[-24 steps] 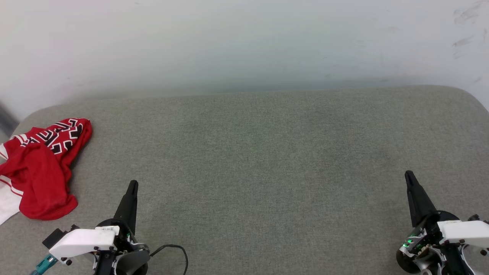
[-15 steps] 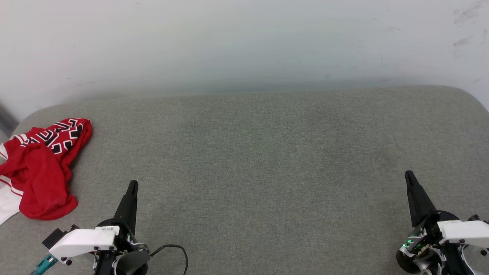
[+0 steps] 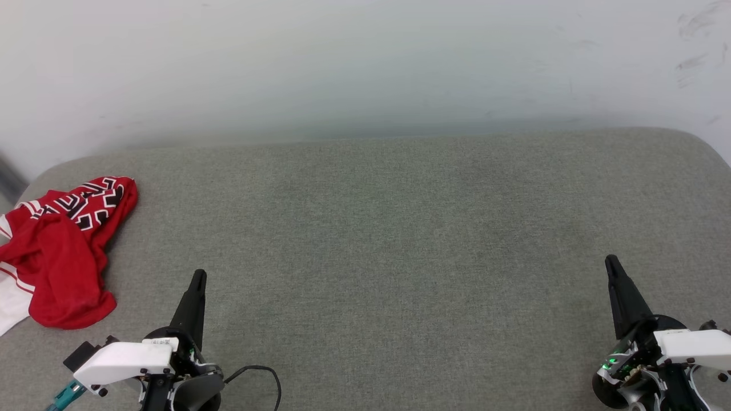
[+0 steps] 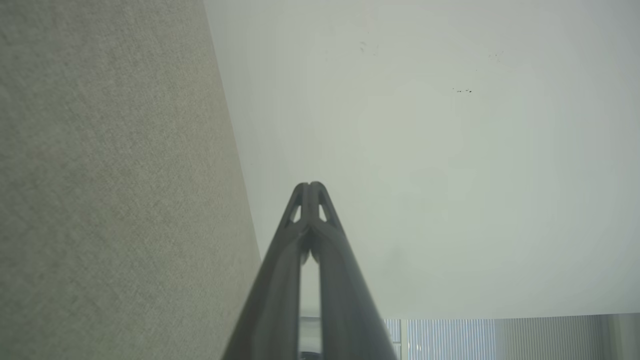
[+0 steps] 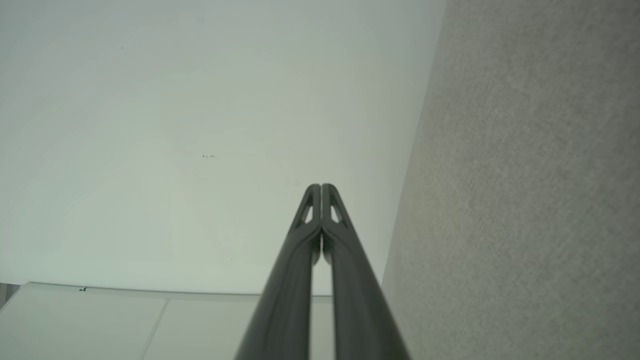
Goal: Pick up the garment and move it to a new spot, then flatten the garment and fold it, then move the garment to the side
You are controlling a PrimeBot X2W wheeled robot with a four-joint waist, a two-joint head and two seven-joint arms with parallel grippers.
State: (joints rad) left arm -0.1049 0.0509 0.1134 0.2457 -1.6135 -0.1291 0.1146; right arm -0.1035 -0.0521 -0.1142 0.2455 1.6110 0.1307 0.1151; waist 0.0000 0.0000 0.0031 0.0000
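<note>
on the grey cushion (image 3: pixel 400 257) by a white wall (image 3: pixel 365 57) lies the bunched garment (image 3: pixel 63 257).

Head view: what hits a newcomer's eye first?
The crumpled red shirt, bunched at the far left edge of the grey surface and partly cut off by the frame. Next, the left pincer and right pincer, both shut, at the lower corners and clear of the shirt.

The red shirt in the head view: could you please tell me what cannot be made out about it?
- Head view: the shirt lies crumpled in a heap, so its own folds hide most of the lettering, which cannot be read.
- Head view: its white part is cut off by the left edge.
- Head view: its underside is hidden against the grey cushion.
</note>
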